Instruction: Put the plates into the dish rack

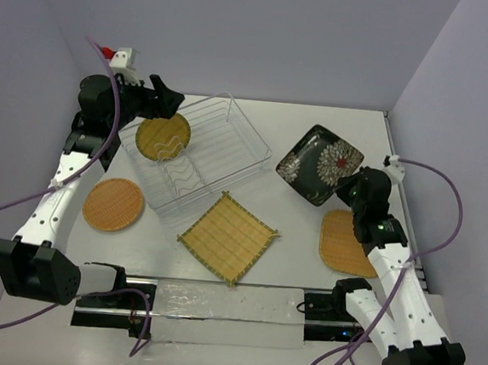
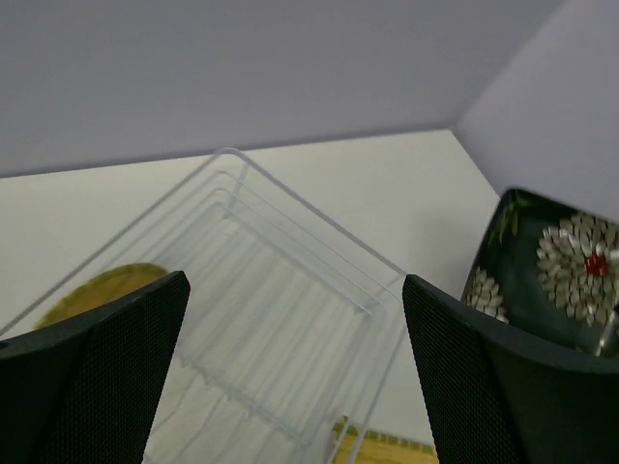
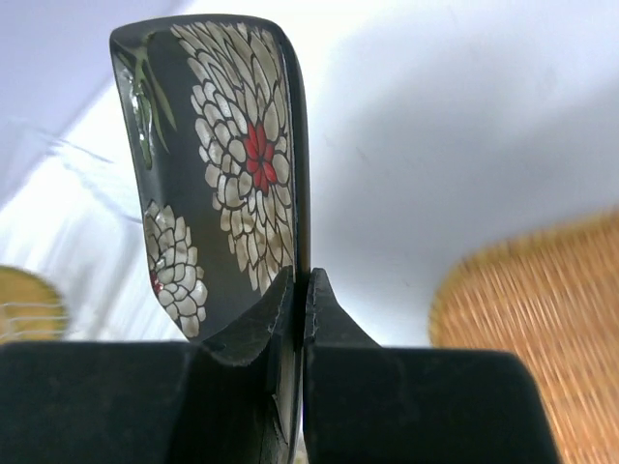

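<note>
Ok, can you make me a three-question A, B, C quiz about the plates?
1. How many plates are in the dish rack? A one, B three, C five.
2. Where is the yellow bamboo plate? A in the rack, B held up, C flat on the table.
3. The right gripper is: A wide open, B shut on the black flowered plate, C out of sight.
Answers: 1A, only one round woven plate sits there. 2C, it lies in front of the rack. 3B, it pinches the plate's edge.

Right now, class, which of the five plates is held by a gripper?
The square black plate with white flowers: the right gripper pinches its edge. The left gripper is open, holding no plate.
</note>
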Robot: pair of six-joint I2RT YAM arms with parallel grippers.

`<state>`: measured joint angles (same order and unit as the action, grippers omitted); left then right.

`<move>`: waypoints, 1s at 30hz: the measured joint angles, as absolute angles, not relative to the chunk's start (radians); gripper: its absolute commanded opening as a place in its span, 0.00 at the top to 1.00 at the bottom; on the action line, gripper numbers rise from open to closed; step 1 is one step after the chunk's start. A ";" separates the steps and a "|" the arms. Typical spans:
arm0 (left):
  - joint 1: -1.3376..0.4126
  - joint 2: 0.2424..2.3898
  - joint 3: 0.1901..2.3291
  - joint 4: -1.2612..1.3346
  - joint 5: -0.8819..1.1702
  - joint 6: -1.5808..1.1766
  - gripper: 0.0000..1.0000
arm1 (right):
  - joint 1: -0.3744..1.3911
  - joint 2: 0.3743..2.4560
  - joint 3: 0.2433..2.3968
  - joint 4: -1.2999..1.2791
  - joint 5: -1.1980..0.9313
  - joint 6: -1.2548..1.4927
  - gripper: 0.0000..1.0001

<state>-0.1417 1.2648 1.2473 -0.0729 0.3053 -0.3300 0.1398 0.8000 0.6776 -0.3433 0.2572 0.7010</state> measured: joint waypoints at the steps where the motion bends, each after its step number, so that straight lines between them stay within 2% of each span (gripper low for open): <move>1: -0.148 1.286 1.257 -0.069 0.354 -0.332 0.01 | 0.139 0.785 0.708 -0.347 0.249 0.678 1.00; 6: -0.220 1.403 1.318 -0.041 0.561 -0.328 0.01 | 0.139 0.752 0.838 -0.352 0.168 0.587 1.00; 11: -0.344 1.511 1.390 -0.020 0.716 -0.319 0.01 | 0.139 0.786 0.898 -0.337 -0.021 0.548 1.00; 22: -0.507 1.680 1.419 0.084 0.805 -0.390 0.03 | 0.142 0.856 0.896 -0.282 -0.246 0.559 1.00; 24: -0.520 1.700 1.420 0.088 0.800 -0.396 0.06 | 0.142 0.856 0.895 -0.253 -0.271 0.569 1.00; 25: -0.526 1.706 1.420 0.088 0.796 -0.399 0.10 | 0.142 0.856 0.893 -0.236 -0.282 0.575 1.00; 26: -0.531 1.711 1.420 0.089 0.793 -0.401 0.19 | 0.142 0.856 0.891 -0.219 -0.295 0.581 1.00; 27: -0.536 1.713 1.420 0.090 0.792 -0.403 0.33 | 0.142 0.856 0.890 -0.204 -0.307 0.587 1.00; 28: -0.540 1.715 1.420 0.092 0.792 -0.406 0.42 | 0.142 0.856 0.890 -0.190 -0.319 0.591 1.00; 30: -0.546 1.715 1.421 0.104 0.801 -0.423 0.71 | 0.142 0.856 0.890 -0.168 -0.336 0.597 1.00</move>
<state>-0.5461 1.7153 1.4214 0.1036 0.8008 -0.4230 0.1417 0.8562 0.8898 -0.1684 -0.3359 0.5972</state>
